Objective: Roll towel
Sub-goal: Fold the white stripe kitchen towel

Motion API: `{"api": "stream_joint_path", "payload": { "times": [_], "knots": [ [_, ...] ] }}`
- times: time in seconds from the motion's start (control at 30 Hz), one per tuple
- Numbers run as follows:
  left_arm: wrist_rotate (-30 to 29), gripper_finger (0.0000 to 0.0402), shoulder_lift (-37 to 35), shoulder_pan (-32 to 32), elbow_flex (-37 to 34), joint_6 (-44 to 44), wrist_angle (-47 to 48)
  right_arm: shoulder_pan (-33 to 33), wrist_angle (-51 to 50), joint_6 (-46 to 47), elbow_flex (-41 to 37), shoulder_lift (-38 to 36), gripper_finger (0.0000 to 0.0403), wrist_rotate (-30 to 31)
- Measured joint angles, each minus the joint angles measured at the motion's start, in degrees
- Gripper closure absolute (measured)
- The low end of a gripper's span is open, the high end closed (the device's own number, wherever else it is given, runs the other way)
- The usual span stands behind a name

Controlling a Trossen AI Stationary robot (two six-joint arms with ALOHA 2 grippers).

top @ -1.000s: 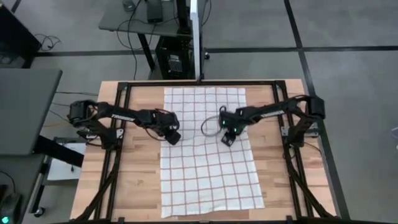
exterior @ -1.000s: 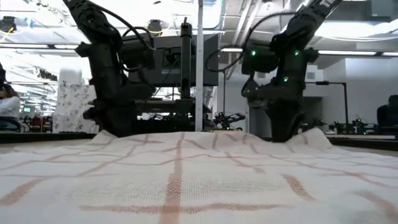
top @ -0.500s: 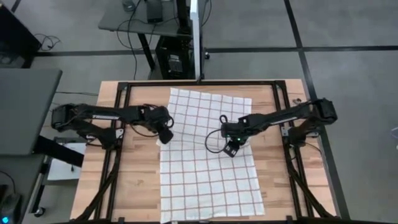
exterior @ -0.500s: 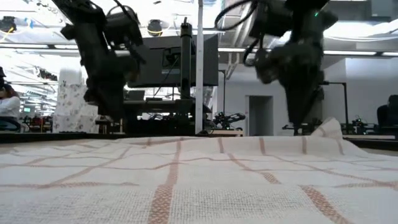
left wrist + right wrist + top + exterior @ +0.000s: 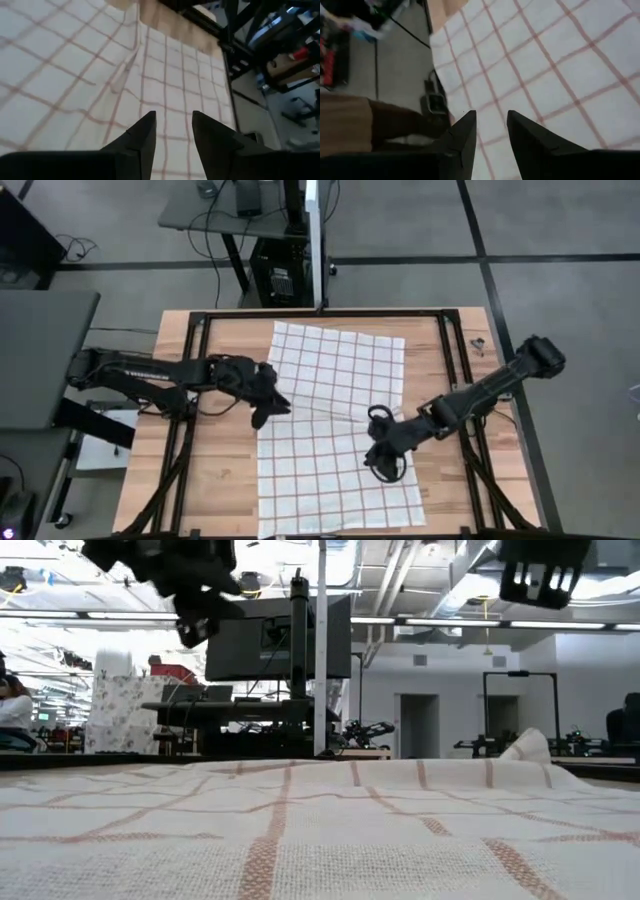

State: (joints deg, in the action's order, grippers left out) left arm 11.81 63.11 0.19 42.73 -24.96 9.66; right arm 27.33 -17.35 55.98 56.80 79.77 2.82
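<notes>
Bright even overhead light; wrist views motion-blurred; soft shadows.

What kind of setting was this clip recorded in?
Most likely a robotics lab or workshop. A wooden table in a black frame carries two robot arms over a checked towel; beyond it stand a monitor and equipment benches under exposed ceiling ducts.

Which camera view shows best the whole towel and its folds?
The high view: the whole towel shows, with a crease across its middle. The low view sees only its near surface edge-on; both wrist views show only patches of the grid.
</notes>
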Motion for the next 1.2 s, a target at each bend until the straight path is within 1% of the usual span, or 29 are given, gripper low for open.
{"api": "stream_joint_path", "payload": {
  "times": [0.07,0.17,0.27,0.3,0.37,0.43,0.57,0.63,0.7,0.83,1.0,1.1,1.2],
  "knots": [
    [0.1,0.0266,0.0,-1.4,2.3,3.5,3.8,1.0,-0.6,1.0,0.7,0.2,0.0293,0.3],
    [-0.1,0.0233,-0.1,-4.7,6.2,7.0,11.7,4.2,-2.5,1.6,2.3,0.2,0.0280,0.7],
    [-3.2,0.0193,-0.1,-10.1,10.0,7.3,16.0,8.4,-4.3,2.6,3.4,0.1,0.0257,2.2],
    [-4.3,0.0180,-0.1,-12.1,11.0,6.7,16.9,10.1,-4.2,2.8,3.6,0.1,0.0249,3.2],
    [-7.1,0.0154,-0.1,-16.8,12.4,3.8,17.9,13.5,-4.7,4.3,3.6,0.2,0.0231,7.3],
    [-10.5,0.0136,0.0,-21.5,13.1,0.4,18.0,17.6,-4.8,4.4,3.6,0.2,0.0213,10.8],
    [-19.8,0.0130,3.6,-31.4,14.9,-8.1,19.4,25.1,-6.9,3.6,3.6,0.3,0.0187,19.1],
    [-22.4,0.0134,7.4,-35.8,16.1,-12.1,20.1,28.0,-7.3,2.3,3.6,1.3,0.0182,21.9],
    [-23.0,0.0140,12.1,-39.4,18.0,-14.7,20.2,30.8,-8.1,0.7,3.6,3.2,0.0181,22.5],
    [-22.8,0.0148,23.1,-44.3,23.1,-18.0,22.7,33.6,-8.1,-2.3,3.6,8.9,0.0180,22.6],
    [-22.4,0.0150,36.3,-47.4,34.2,-19.5,24.4,35.1,-7.8,-1.0,3.6,15.4,0.0180,22.8],
    [-22.3,0.0150,44.3,-48.3,41.6,-19.2,27.0,35.8,-7.8,1.6,3.6,17.8,0.0180,22.7],
    [-21.0,0.0150,51.7,-48.8,48.3,-18.9,28.7,36.3,-8.0,3.3,3.6,19.5,0.0180,22.7]
  ]
}}
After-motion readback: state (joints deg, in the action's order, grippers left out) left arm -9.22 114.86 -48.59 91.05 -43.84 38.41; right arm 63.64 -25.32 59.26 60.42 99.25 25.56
